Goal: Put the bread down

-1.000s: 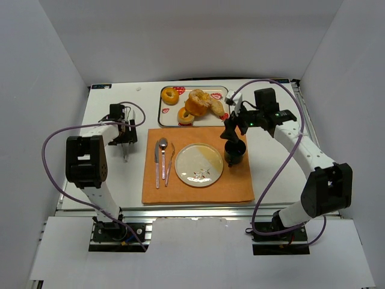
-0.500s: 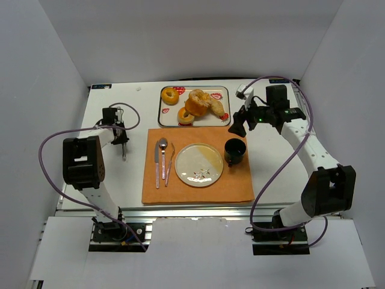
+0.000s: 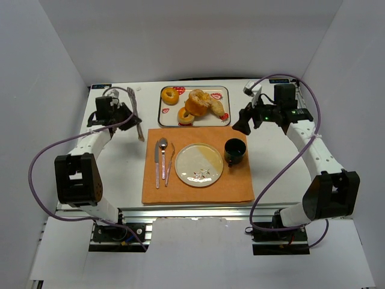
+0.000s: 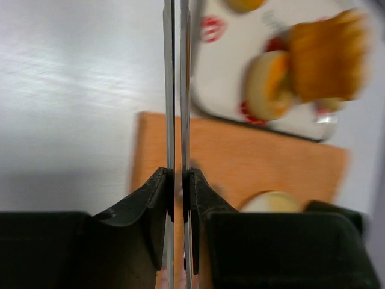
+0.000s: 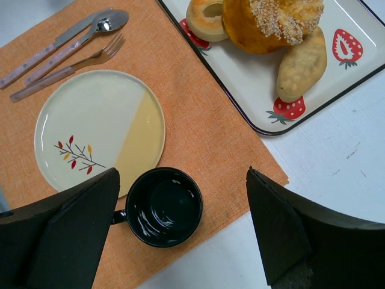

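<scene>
The bread (image 3: 170, 95), a small golden ring, lies at the tray's (image 3: 225, 103) back left corner; only its edge (image 4: 243, 5) shows in the left wrist view. My left gripper (image 3: 122, 113) (image 4: 178, 174) hovers left of the tray, shut on thin metal tongs (image 3: 139, 120) (image 4: 169, 90). The tongs' two blades run between the jaws and point toward the mat's corner. My right gripper (image 3: 242, 123) (image 5: 183, 174) is open and empty, raised to the right of the tray and behind the dark cup (image 3: 234, 150) (image 5: 163, 206).
An orange placemat (image 3: 240, 180) holds a plate (image 3: 199, 164) (image 5: 90, 126), the cup and cutlery (image 3: 162, 159). The tray also carries a paler-topped ring (image 3: 186, 116) (image 5: 206, 15) and large lumpy pastries (image 3: 201, 102) (image 5: 271, 21).
My left gripper shut on the tongs, lifted them off the table and moved back; the tongs now angle toward the mat. My right gripper rose off the cup and drew back to the right.
</scene>
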Tool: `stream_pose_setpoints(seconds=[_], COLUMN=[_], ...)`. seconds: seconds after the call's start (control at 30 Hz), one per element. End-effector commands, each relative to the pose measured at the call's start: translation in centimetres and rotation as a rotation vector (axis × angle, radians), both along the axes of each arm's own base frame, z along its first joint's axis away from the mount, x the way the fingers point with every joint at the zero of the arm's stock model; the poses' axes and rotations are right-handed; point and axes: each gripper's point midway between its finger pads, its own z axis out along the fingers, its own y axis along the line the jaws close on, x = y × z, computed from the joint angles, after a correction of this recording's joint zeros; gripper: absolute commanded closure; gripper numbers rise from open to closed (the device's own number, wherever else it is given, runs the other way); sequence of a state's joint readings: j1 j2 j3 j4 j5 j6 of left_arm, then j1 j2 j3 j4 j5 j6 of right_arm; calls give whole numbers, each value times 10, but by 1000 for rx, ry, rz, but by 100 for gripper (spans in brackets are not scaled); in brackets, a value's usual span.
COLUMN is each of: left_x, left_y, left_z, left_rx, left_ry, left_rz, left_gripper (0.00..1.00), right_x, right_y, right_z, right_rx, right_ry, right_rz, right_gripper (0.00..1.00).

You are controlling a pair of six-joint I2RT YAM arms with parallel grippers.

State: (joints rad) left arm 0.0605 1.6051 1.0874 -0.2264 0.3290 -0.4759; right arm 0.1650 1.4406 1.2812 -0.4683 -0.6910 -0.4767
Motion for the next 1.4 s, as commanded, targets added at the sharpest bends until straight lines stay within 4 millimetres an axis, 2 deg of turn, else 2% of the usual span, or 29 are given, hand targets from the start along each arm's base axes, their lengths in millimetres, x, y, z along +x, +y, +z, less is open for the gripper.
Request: stream_pose_setpoints(seconds=[0.0, 0.1, 0.17, 0.23, 0.3, 0.6, 0.9, 1.07, 1.37], left_x=[14, 23, 29, 32, 36, 41, 45, 52, 54], left_y=[-40, -56, -62, -84, -91, -108, -104, -99, -92], left_z=[68, 81, 81, 88, 94, 70, 45, 43, 24], left_rx=[-265, -348, -377, -422, -449, -477, -447, -449, -446], left_ry=[-105, -109, -104, -94, -89, -16, 28, 33, 128], left_rz=[-41, -53, -54, -79, -74, -54, 12, 73, 177], left_gripper=[79, 77, 74, 70, 64, 56, 56, 55, 53], right_x=[4, 5, 6, 5, 5, 1, 1, 2, 3], right_y=[4, 6, 6, 6, 6, 2, -2, -3, -4], right_z=[30, 32, 32, 34, 35, 33, 31, 31, 30], right_rx=[55, 72, 79, 85, 88, 101, 109, 112, 121], right_ry=[-63, -62, -60, -66, -71, -67, -63, -63, -57], right_rz=[10, 15, 15, 18, 17, 7, 0, -3, -1], right_gripper=[11, 11, 11, 11, 11, 11, 11, 11, 11])
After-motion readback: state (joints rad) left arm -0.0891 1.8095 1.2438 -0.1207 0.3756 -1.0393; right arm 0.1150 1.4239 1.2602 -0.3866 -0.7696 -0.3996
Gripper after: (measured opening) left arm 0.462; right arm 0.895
